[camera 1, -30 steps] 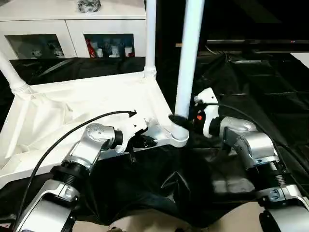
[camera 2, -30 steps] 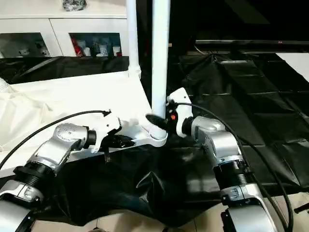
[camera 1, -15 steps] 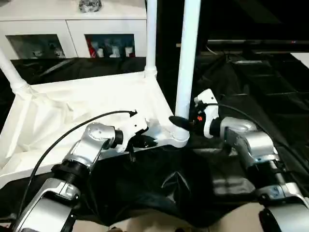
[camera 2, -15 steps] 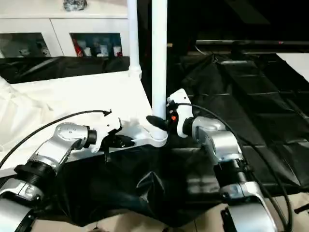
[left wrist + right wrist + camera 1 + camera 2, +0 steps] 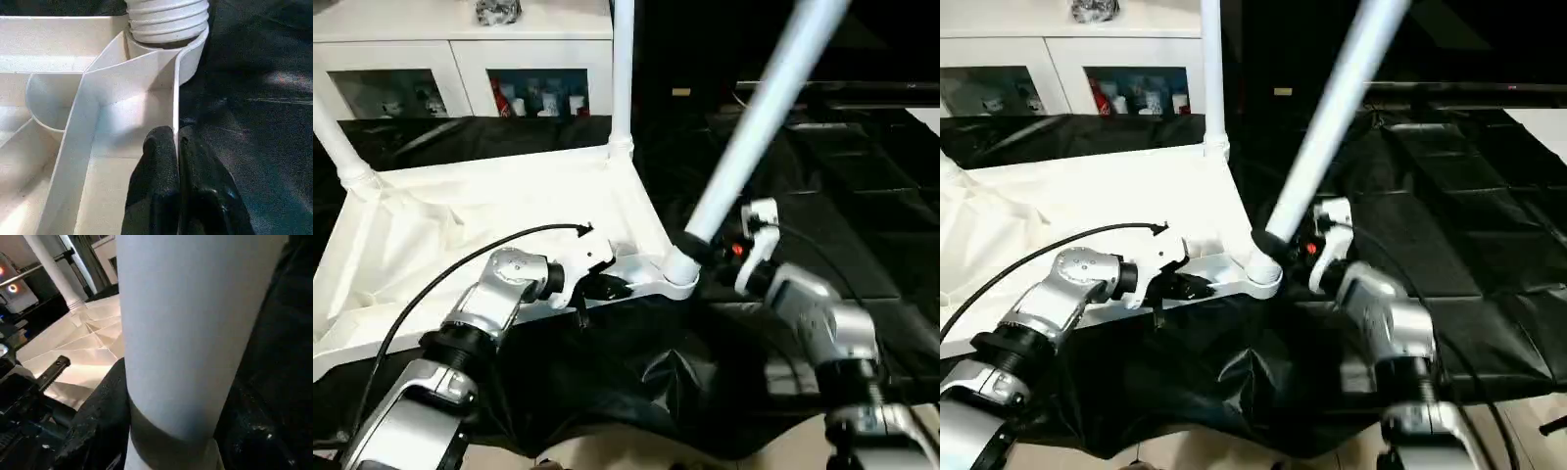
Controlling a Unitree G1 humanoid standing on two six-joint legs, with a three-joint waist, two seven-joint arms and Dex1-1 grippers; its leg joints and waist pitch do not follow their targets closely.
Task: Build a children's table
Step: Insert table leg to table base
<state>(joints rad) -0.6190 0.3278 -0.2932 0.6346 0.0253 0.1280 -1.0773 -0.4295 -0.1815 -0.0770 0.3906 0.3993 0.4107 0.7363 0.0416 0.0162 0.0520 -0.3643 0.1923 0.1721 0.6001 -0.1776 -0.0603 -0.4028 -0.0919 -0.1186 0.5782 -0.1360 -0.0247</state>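
tabletop (image 5: 460, 235) rim pinched by left gripper (image 5: 177, 147) jaws, steadying it | leg (image 5: 754, 127) clasped by right gripper (image 5: 705, 253) jaws, tilted at corner socket (image 5: 677, 272)

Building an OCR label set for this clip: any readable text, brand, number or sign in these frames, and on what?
None can be read.
White plastic ribbed tabletop: no marking.
White cylindrical tube leg held by the right gripper: blank.
Bottles and cans behind the white cabinet's glass doors: labels too small and blurred to read.
Red spot on the right gripper: a light, not a sign.
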